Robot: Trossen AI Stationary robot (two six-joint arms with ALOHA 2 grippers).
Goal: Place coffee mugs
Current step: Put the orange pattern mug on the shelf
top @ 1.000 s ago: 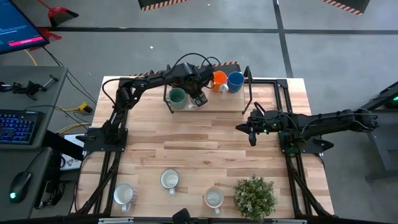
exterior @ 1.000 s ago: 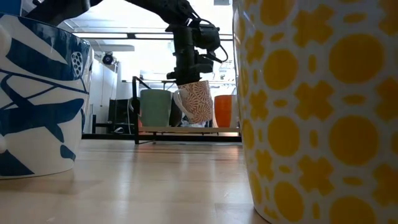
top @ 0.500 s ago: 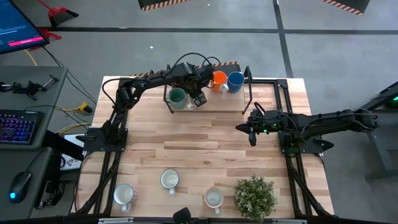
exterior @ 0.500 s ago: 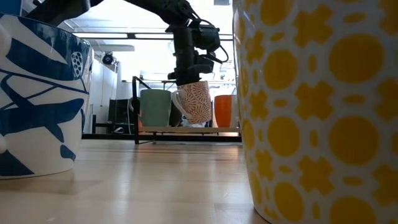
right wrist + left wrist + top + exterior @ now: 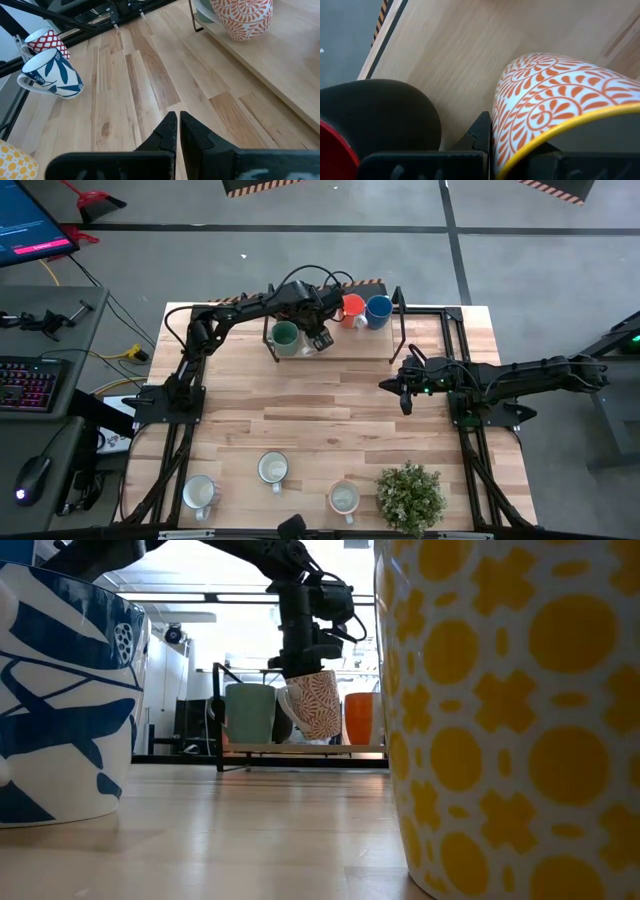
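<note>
Over the rack (image 5: 330, 350) at the table's far edge, the left tool (image 5: 322, 338) hangs clamped on the orange-patterned mug (image 5: 317, 705).

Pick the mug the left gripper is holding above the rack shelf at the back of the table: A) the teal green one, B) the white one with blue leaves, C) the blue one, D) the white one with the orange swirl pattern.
D: the left gripper is shut on the orange-patterned mug, holding it tilted beside the teal green mug.

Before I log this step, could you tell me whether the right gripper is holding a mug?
No, the right gripper is shut on nothing above bare table, as its wrist view shows.
</note>
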